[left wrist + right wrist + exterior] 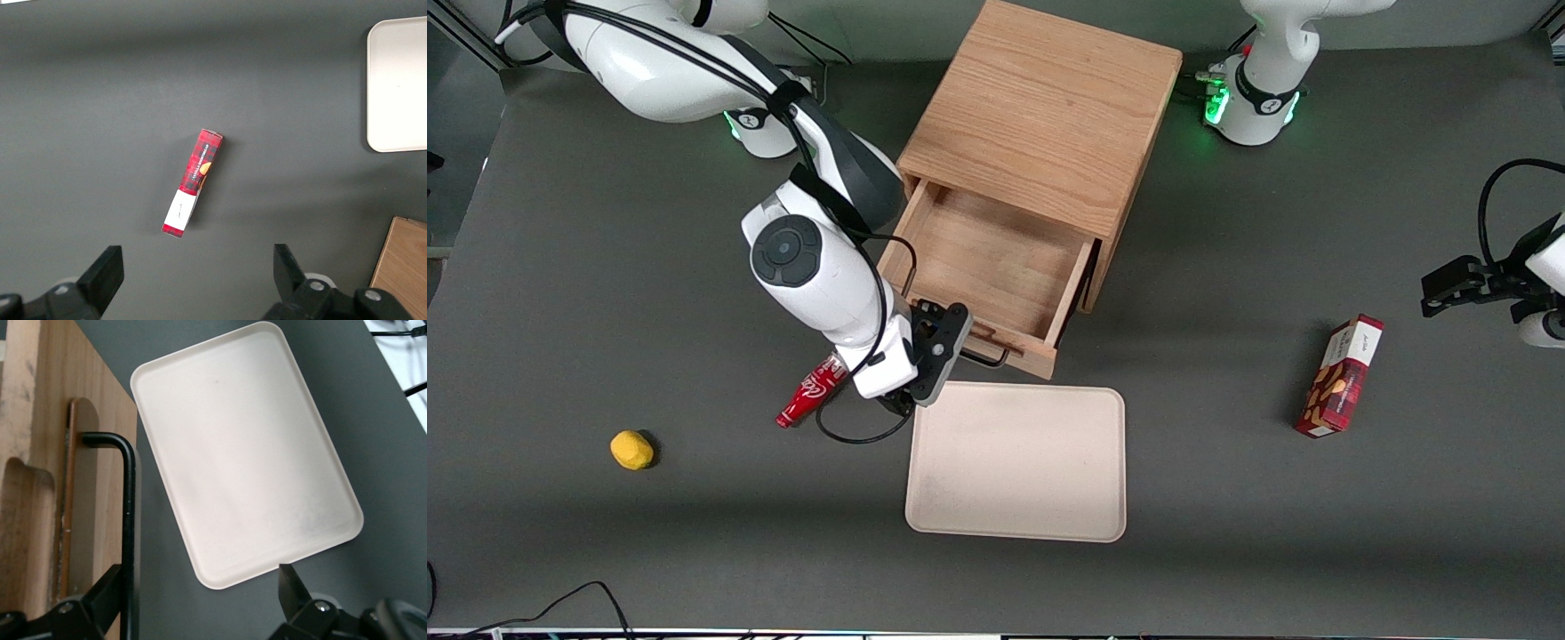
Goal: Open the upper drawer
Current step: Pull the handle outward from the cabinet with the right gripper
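The oak cabinet (1040, 116) stands at the middle of the table. Its upper drawer (996, 267) is pulled well out toward the front camera, and its bare wooden inside shows. The lower drawer is hidden beneath it. The long black wire handle (989, 359) runs along the drawer front (93, 520). My right gripper (951, 342) is at the handle, open. In the right wrist view the gripper (200, 603) has its fingers spread wide. The handle bar (129, 520) passes between them, close to one finger (100, 597) and apart from the other.
A cream tray (1016, 462) lies just in front of the open drawer; it also shows in the right wrist view (247, 453). A red bottle (811, 391) lies beside my wrist. A yellow lump (631, 449) lies toward the working arm's end. A red snack box (1343, 378) lies toward the parked arm's end.
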`<action>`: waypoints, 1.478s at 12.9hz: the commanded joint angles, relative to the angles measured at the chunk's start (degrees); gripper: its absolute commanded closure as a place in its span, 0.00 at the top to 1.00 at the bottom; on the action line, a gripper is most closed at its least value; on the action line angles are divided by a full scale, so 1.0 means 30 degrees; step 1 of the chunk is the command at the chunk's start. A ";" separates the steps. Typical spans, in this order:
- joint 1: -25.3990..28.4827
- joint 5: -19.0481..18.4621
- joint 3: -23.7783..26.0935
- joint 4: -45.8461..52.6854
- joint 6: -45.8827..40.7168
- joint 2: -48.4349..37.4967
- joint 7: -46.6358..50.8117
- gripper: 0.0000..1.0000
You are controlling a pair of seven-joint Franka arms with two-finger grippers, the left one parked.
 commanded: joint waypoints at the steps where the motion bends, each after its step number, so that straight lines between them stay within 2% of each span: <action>1: 0.0296 -0.0204 -0.0886 0.1056 0.0309 0.0422 -0.0545 1.00; 6: 0.0121 -0.0174 -0.2059 0.1497 0.1070 0.0422 -0.0515 1.00; 9: 0.0149 0.1257 -0.2966 0.1527 0.1804 0.0480 -0.0544 1.00; 13: 0.0120 0.1407 -0.3056 0.1966 0.2153 0.0743 -0.0515 1.00; 14: 0.0149 0.1785 -0.3056 0.2053 0.2301 0.0773 -0.0428 1.00; 19: 0.0004 0.5328 -0.3027 0.2435 0.2127 0.0336 -0.0281 1.00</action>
